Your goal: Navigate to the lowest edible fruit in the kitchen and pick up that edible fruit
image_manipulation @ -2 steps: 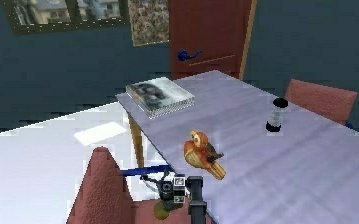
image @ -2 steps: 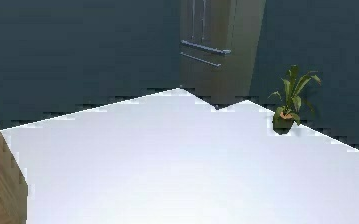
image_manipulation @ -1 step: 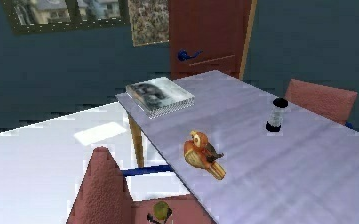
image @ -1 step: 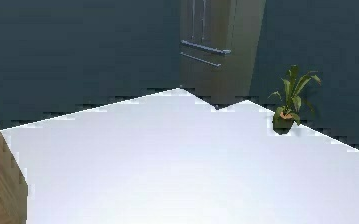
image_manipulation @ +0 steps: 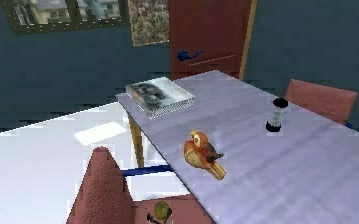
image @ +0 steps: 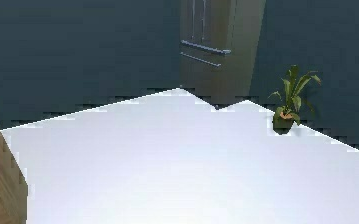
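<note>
We judge this to be the search-and-approach step, and the job is to settle on the right target before committing the arm. Ahead, a refrigerator [image: 215,45] stands against the dark wall across bare white floor [image: 177,160], with a potted plant [image: 290,100] near it and a wooden cabinet side [image: 2,180] at the forward view's lower left.

The likeliest candidate lies to the side. A small round greenish-yellow thing [image_manipulation: 162,212] sits at the arm side view's bottom edge, just beside the near chair [image_manipulation: 102,190] and lower than the bench [image_manipulation: 287,170]. It may be the fruit, but it is too small for us to be sure, or to say what it rests on.

On the bench lie a book [image_manipulation: 159,96], a bird figurine [image_manipulation: 204,153] and a pale cylinder with a dark cap [image_manipulation: 277,115] and base; none looks edible. A second chair [image_manipulation: 322,98] and a red-brown door [image_manipulation: 212,35] stand beyond.

To do this well, we would nudge the base in small moves until that round thing is well inside the side view. We would confirm its shape, then set the lift low and extend slowly, keeping clear of the chair back and the bench edge.

We cannot tell the state of the end effector.

No lettering is legible on the book's cover or elsewhere.
</note>
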Controlling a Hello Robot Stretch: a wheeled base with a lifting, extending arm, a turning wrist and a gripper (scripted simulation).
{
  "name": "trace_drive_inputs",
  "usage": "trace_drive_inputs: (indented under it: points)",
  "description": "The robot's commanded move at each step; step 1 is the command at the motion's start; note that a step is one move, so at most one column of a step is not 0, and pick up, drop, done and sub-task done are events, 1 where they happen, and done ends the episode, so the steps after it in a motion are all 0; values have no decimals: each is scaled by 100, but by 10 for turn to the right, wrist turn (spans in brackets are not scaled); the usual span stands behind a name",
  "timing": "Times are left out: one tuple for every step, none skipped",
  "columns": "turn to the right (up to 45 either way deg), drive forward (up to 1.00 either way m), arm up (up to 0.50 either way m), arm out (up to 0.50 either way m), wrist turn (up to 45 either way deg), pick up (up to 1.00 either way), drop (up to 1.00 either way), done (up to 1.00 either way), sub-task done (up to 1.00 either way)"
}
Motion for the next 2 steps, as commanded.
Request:
trace_drive_inputs:
  points:
    - [0,0,10,0,0,0,0,0,0]
    - [0,0,0,0,0,0,0,100,0]
